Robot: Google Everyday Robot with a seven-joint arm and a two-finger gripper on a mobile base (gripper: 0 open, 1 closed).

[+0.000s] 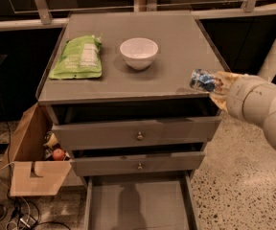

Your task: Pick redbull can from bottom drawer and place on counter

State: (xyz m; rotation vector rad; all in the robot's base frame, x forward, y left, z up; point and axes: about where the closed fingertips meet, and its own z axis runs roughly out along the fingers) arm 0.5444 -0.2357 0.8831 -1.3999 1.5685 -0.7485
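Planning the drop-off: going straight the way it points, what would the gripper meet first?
Probably the grey counter top: the gripper, holding the redbull can at the counter's front corner, points toward it; depth unclear.

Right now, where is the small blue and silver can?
The can is held in the robot's hand on the right, at the grey counter's front right corner.

Arm (pixel 260 107) extended from right, hand (pixel 214 86) gripping redbull can (pixel 201 79)

Blue redbull can (pixel 201 80) in hand (pixel 215 84) by counter (pixel 176 47) front-R edge.
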